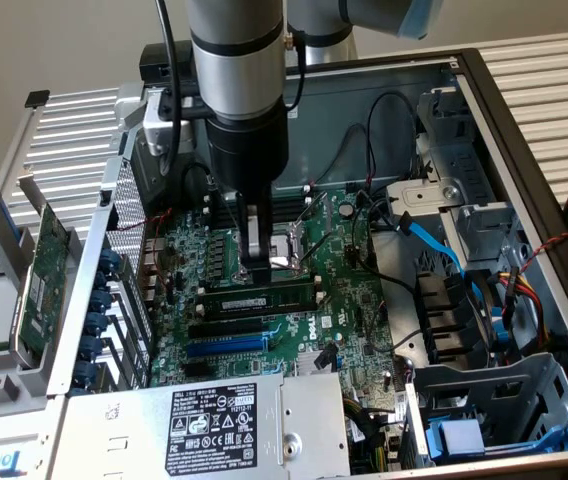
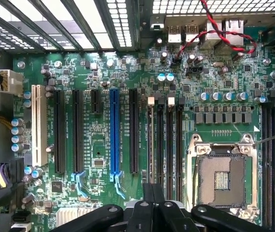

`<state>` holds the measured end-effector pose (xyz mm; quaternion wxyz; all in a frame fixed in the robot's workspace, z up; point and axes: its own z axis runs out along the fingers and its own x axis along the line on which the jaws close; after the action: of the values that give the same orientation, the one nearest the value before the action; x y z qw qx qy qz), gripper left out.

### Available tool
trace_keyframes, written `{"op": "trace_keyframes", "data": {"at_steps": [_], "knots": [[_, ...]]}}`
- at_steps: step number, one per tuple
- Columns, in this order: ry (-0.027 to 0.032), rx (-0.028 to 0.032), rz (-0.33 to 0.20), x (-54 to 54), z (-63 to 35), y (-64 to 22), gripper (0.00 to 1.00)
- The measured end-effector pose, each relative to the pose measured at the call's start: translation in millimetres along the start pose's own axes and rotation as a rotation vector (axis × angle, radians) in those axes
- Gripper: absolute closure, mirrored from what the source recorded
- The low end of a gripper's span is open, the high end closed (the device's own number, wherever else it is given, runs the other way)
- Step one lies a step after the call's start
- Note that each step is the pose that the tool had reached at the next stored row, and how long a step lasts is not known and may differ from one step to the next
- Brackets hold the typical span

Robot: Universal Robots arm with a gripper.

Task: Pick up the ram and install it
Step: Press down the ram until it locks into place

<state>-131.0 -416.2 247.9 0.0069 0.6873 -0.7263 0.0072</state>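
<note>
Inside the open computer case point(image 1: 524, 150), the ram point(image 1: 257, 298) sits on the motherboard point(image 1: 334, 310); the downward-pointing hand point(image 1: 255, 266) is clenched above it.

A green board point(image 2: 103, 145) lies in the open computer case point(image 1: 524, 130); a blue slot point(image 2: 114, 133) (long, thin) crosses it; an empty chip socket point(image 2: 222, 179) sits nearby.

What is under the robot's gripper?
Under the gripper lies the ram, a long stick seated across the green motherboard, beside the metal CPU socket. The slot beneath the ram is covered.
</note>
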Motion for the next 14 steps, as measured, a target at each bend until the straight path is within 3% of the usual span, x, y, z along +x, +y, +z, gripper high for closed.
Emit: {"op": "trace_keyframes", "data": {"at_steps": [3, 8, 14], "knots": [[0.0001, -0.0018, 0.000, 0.1, -0.2, 0.4, 0.90], [0.0007, -0.0115, 0.000, 0.9, -0.2, 0.3, 0.90], [0.0008, -0.0148, 0.000, 1.3, 0.1, 0.7, 0.90]]}}
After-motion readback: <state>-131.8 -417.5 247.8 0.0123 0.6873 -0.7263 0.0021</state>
